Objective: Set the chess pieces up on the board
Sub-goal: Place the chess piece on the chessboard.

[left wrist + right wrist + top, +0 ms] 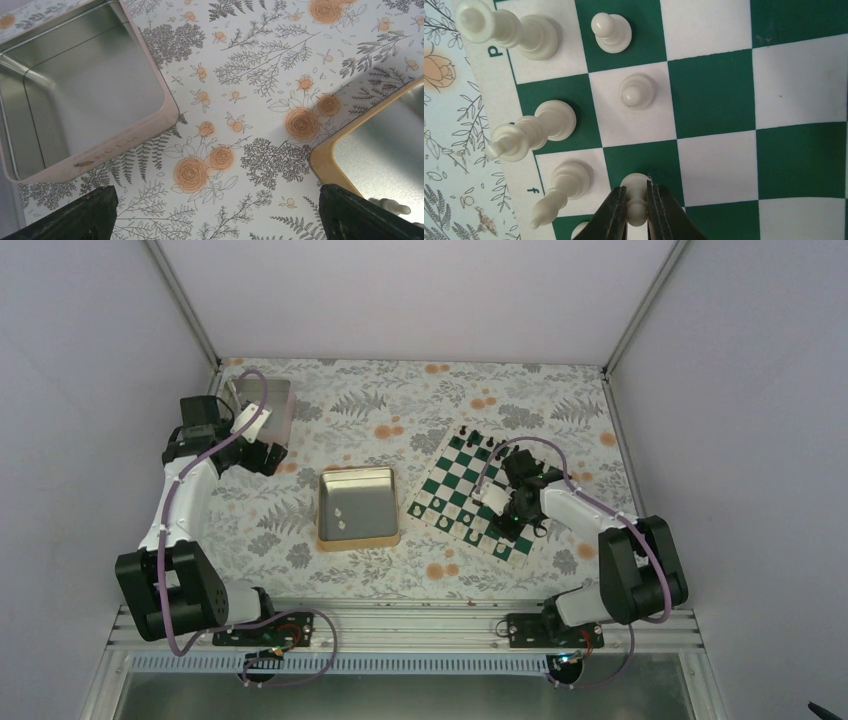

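Observation:
The green and white board (455,502) lies at the right, with several black pieces along its far edge. My right gripper (510,508) is over its near side. In the right wrist view my right gripper (637,207) is shut on a cream pawn (636,186) standing on a green square of the board (714,95). Other cream pieces stand nearby: two pawns (611,31) (636,91) and taller pieces (531,131) (565,185) along the edge. My left gripper (262,450) is open and empty over the tablecloth (215,220).
A gold-rimmed tin (357,508) with a few cream pieces inside sits mid-table; its corner shows in the left wrist view (350,145). A pinkish square tray (268,405) stands at the back left, and shows empty in the left wrist view (95,150).

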`<state>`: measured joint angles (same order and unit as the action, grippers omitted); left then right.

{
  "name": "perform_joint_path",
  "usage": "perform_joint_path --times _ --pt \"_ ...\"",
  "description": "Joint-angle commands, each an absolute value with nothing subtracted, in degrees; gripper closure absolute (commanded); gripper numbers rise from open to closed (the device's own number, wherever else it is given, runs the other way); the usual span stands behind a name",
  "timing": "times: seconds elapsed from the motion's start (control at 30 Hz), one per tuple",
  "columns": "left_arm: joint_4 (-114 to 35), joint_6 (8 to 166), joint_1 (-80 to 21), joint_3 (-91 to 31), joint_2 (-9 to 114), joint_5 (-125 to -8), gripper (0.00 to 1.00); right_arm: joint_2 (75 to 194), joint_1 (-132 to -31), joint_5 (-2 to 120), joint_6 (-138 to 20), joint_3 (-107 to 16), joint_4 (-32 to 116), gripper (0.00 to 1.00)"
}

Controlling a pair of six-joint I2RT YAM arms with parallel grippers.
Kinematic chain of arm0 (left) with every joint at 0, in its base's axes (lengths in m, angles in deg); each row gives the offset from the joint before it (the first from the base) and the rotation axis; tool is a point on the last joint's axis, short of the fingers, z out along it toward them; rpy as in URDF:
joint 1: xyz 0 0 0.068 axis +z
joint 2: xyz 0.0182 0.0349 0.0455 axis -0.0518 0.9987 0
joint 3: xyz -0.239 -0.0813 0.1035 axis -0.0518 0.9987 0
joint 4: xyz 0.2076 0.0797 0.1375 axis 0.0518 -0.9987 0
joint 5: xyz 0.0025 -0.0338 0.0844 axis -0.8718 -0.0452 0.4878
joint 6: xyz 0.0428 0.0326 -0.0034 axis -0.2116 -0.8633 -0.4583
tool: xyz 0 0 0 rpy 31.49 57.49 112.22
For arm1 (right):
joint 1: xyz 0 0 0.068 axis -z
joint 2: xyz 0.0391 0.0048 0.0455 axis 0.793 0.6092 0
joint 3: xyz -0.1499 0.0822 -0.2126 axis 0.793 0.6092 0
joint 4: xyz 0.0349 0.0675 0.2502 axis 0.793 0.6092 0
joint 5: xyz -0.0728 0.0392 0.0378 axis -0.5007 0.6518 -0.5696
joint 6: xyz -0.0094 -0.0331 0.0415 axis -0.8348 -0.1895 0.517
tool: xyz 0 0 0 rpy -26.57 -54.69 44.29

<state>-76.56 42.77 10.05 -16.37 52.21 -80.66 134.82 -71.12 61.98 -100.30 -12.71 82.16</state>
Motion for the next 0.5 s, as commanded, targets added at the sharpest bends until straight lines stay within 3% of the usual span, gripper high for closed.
perform_joint_path --times 0.0,0.47 --pt "-77.02 41.93 10.19 -17.63 52.55 -82.42 0.00 135.90 -70.67 63.15 -100.74 -12.51 80.82 0.87" --pt "-77.28 41.74 10.22 -17.68 52.52 -82.86 0.00 136.03 -70.66 63.10 -100.36 -12.46 80.52 0.82"
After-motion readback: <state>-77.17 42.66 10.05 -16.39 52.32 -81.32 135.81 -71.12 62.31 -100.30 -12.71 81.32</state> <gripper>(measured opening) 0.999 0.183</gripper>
